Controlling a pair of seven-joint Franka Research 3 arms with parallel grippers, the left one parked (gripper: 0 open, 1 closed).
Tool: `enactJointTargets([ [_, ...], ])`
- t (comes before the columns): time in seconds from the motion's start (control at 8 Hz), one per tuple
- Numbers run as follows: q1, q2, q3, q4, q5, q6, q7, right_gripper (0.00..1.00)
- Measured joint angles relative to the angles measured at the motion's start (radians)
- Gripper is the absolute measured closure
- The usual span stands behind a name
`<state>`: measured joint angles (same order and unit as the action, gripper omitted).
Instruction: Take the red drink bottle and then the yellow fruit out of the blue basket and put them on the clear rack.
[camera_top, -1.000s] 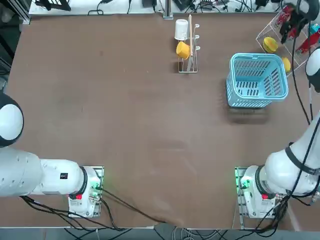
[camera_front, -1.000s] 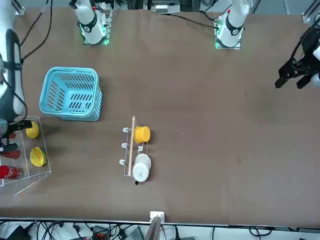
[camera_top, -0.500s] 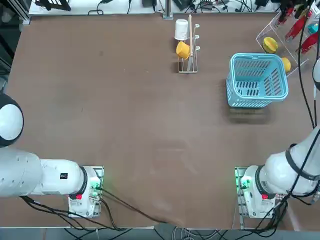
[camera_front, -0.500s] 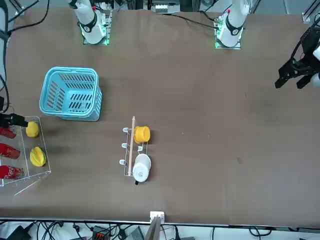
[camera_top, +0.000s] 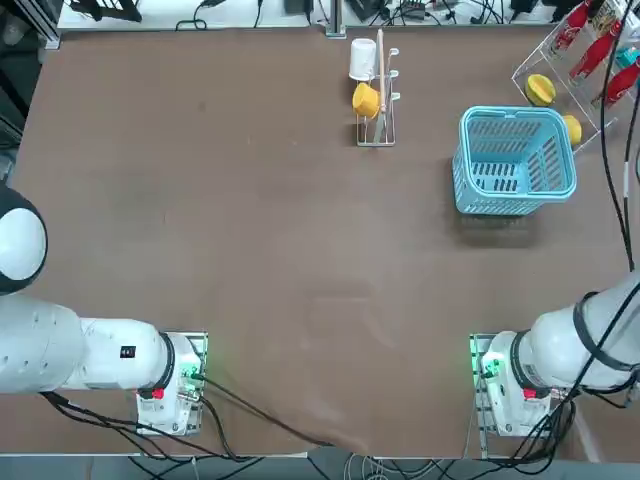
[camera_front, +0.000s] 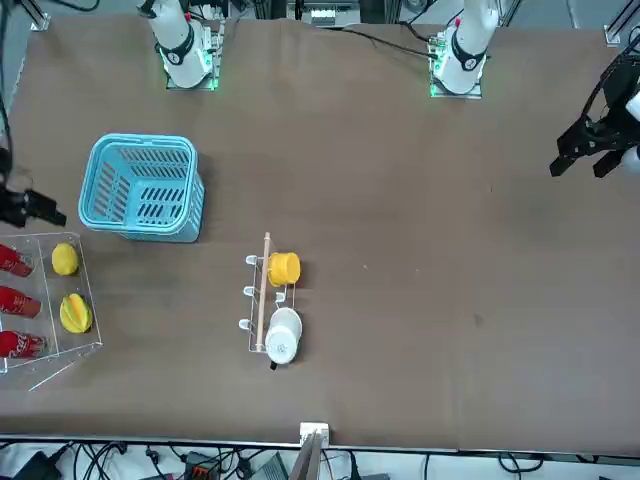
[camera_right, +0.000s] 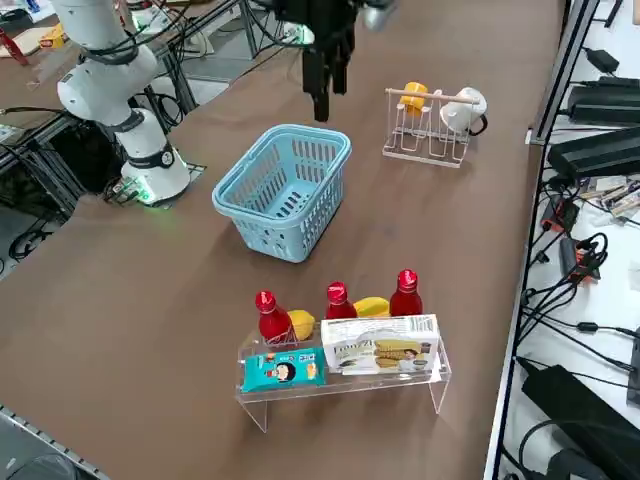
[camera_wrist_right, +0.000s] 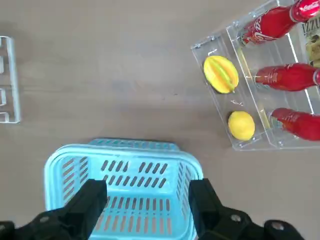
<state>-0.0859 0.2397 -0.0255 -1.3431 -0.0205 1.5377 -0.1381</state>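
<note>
Looked done: lemon (camera_wrist_right: 241, 125) and 3 red bottles (camera_wrist_right: 287, 77) sat on clear rack (camera_wrist_right: 250, 87); basket (camera_wrist_right: 125, 150) was empty. Right gripper (camera_wrist_right: 149, 184), spread and empty, hung near basket.

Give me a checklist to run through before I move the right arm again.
- Right gripper open, with nothing between its fingers: ok.
- Light blue slotted plastic basket emptied of bottle and fruit: ok.
- Small round yellow lemon-like fruit on the clear acrylic tiered rack: ok.
- Three red plastic bottles with red caps, one of them, standing on the rack: ok.
- Which of those bottles is the one the task asks for: cannot tell.
- Right gripper away from the rack: ok, it hangs over the basket's side of the table, beyond the rack's edge.
</note>
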Motion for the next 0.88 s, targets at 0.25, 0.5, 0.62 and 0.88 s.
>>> enactJointTargets([
  [0.25,0.029,-0.09,0.001,-0.064,0.009,-0.006,0.047,0.0],
  [0.5,0.053,-0.187,0.002,-0.189,0.009,0.014,0.071,0.0],
  [0.62,0.054,-0.237,0.001,-0.254,0.009,0.028,0.071,0.0],
  [0.88,0.056,-0.32,0.0,-0.349,0.009,0.041,0.071,0.0],
])
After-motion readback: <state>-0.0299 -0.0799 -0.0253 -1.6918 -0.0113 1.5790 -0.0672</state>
